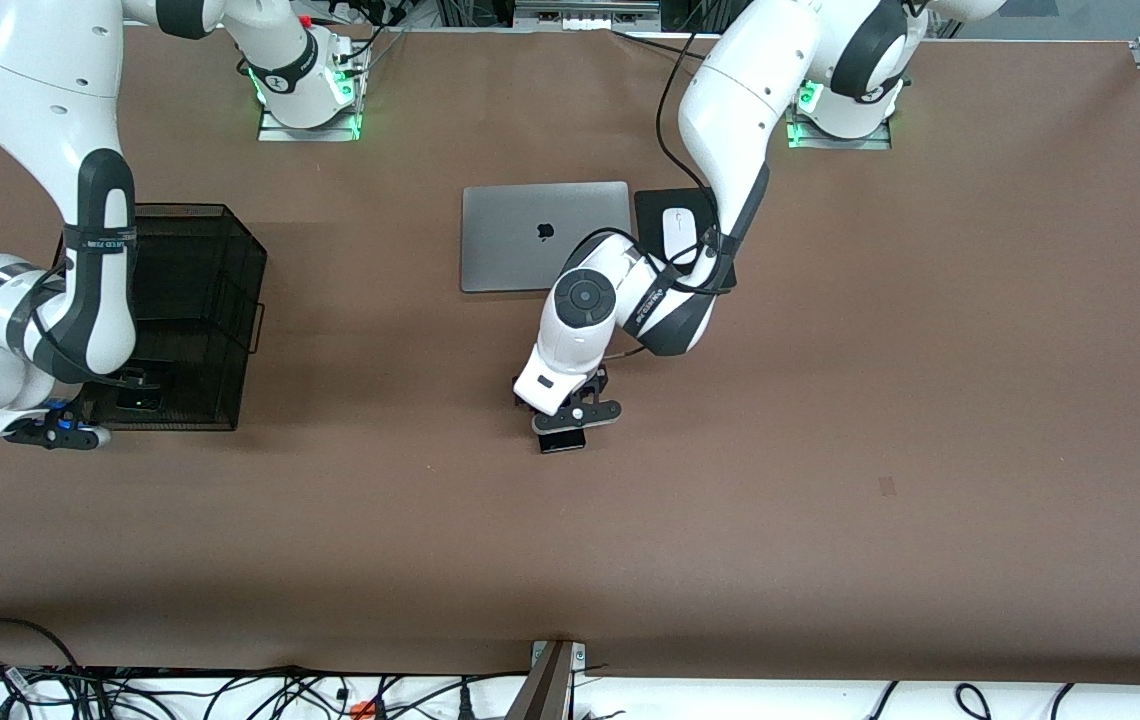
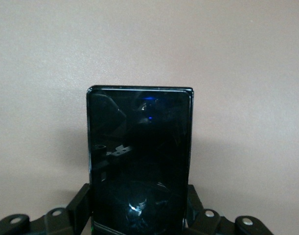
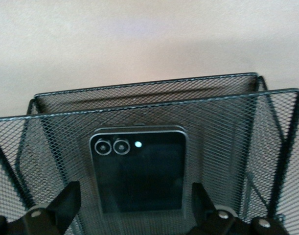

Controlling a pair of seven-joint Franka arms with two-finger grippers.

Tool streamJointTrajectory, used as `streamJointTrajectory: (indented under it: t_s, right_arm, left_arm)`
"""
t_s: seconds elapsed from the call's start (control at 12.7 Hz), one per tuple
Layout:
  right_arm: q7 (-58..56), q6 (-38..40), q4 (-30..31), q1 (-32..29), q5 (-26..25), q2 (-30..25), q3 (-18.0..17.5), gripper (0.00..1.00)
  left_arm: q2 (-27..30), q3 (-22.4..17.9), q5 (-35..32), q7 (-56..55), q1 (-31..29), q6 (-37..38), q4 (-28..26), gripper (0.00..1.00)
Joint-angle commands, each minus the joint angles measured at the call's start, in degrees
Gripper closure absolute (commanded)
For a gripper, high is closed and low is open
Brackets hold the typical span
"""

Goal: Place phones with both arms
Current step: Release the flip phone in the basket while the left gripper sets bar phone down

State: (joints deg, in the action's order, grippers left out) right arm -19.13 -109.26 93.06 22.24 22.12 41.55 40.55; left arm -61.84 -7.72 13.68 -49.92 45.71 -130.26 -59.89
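Left gripper [image 1: 564,428] clamped a black phone [image 2: 139,161] over bare table, nearer the camera than the laptop [image 1: 544,236] | right gripper [image 3: 134,208] spread wide above a two-lens phone [image 3: 138,169] lying in the mesh basket [image 1: 230,250] | judged: one stowed, one unplaced.

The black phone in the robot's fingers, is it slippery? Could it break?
Probably slippery: the black phone has a glossy face showing reflections, and the left gripper pinches only its thin edges. It looks stiff and flat, so it shouldn't bend. Glass may crack if dropped on the table.
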Motion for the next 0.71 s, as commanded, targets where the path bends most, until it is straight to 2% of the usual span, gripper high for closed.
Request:
streamJointTrajectory:
  t_s: [0.0,0.16,0.31,0.39,0.47,0.55,0.63]
  right_arm:
    - [1.54,7.19,-6.28,0.52,0.47,-0.77,-0.12,0.0]
    - [4.36,14.13,-13.13,1.48,-0.84,-0.86,-0.04,0.0]
    - [6.9,18.72,-19.02,3.68,-4.26,-0.86,0.23,0.0]
    - [7.35,20.04,-21.4,4.38,-4.45,-0.95,0.14,0.0]
    - [7.53,20.49,-22.56,5.69,-4.28,-1.82,0.05,0.0]
    - [7.97,20.4,-22.92,7.88,-4.28,-2.0,0.23,0.0]
    - [9.97,20.4,-23.09,9.82,-4.02,-2.09,0.32,0.0]
  left_arm:
    - [-1.45,-1.24,0.64,-1.58,0.78,-0.52,2.15,0.83]
    - [-1.79,-1.24,0.03,0.6,1.31,-0.44,1.89,0.82]
    - [-1.88,-1.25,-1.37,1.32,1.49,-0.44,1.97,0.77]
    - [-1.88,-1.33,-1.38,1.41,1.49,-0.44,1.97,0.74]
    - [-1.8,-1.33,-1.47,1.67,1.49,-0.44,1.97,0.59]
    - [-1.8,-1.42,-1.47,1.67,1.49,-0.61,2.06,0.04]
    - [-1.54,-1.68,-1.82,1.67,1.57,-0.61,2.06,0.0]
